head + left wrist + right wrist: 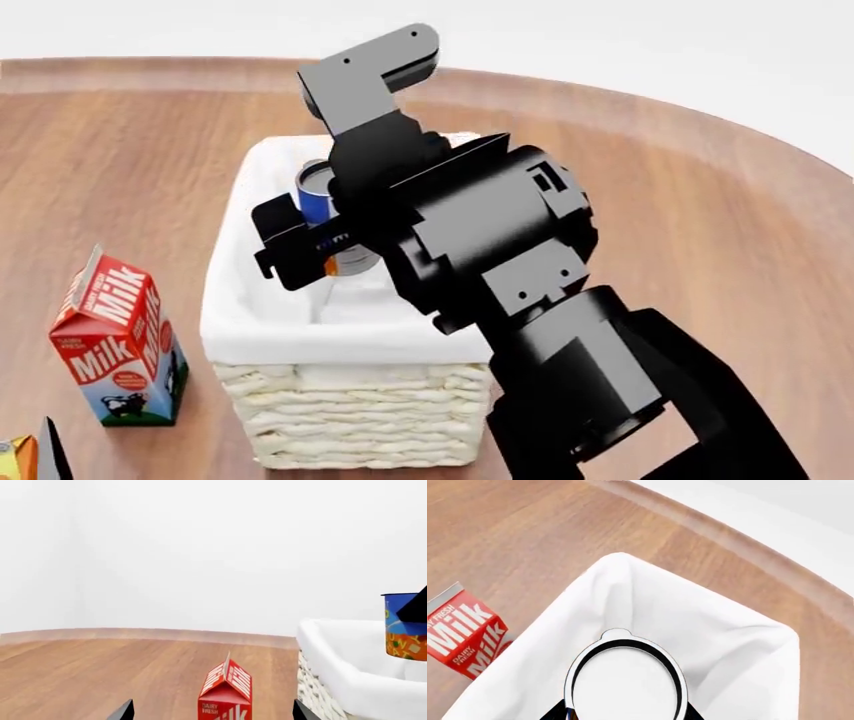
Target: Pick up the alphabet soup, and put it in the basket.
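The alphabet soup point(316, 196) is a blue-labelled can with a silver-white lid point(625, 680). My right gripper point(625, 715) is shut on it and holds it upright inside the basket's opening. The basket point(350, 410) is cream wicker with a white cloth liner point(720, 630). In the left wrist view the can point(405, 625) shows above the basket's rim point(347, 665), with a black finger across it. My left gripper point(212, 714) is open and empty, low near the milk carton point(225, 692).
A red milk carton point(118, 340) stands on the wooden table point(721, 200) left of the basket. An orange carton corner point(16, 460) shows at the head view's lower left. A white wall lies behind the table's curved far edge.
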Controlling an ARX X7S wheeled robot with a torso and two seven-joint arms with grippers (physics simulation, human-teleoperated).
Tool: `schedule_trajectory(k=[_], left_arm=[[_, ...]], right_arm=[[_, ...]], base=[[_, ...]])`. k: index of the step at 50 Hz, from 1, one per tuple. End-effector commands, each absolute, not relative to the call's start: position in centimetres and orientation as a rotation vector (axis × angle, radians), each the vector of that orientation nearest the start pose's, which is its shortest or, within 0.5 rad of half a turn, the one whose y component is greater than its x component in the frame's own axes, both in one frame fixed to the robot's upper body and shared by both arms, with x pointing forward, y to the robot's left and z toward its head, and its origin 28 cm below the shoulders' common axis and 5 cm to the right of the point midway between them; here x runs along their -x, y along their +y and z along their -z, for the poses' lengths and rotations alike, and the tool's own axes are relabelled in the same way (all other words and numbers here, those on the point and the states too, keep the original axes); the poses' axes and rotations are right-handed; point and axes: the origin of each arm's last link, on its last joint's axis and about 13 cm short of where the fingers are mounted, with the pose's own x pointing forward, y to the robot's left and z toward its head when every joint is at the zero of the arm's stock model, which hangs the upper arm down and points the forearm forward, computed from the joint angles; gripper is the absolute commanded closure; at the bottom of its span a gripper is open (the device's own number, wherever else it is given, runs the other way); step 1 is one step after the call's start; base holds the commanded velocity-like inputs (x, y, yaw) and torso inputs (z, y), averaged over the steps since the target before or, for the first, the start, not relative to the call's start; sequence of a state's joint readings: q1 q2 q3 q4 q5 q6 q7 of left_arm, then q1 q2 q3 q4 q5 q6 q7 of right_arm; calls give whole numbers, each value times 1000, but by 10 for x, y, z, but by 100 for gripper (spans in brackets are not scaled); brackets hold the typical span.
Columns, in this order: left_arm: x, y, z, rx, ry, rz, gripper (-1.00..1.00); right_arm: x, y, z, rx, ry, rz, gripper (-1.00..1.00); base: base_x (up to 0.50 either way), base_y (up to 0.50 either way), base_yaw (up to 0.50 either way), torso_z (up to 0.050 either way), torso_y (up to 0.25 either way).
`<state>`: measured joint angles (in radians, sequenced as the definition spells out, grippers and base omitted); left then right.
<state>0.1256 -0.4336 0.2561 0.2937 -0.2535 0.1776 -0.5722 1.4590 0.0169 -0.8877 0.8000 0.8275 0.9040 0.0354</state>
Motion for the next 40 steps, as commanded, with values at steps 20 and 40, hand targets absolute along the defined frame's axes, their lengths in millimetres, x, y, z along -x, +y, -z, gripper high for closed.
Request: schedule_trajectory(k=[20,40], left_arm=[[-178,235,-57,-4,-254,-206,-100],[-177,236,-59,13,-268,-211,-100]], right_arm=[[-392,-16,-254,297,445,-466,100],[-393,-15,-252,296,445,-471,100]], base=[[-1,0,0,0,-73],[-1,0,0,0,-29]])
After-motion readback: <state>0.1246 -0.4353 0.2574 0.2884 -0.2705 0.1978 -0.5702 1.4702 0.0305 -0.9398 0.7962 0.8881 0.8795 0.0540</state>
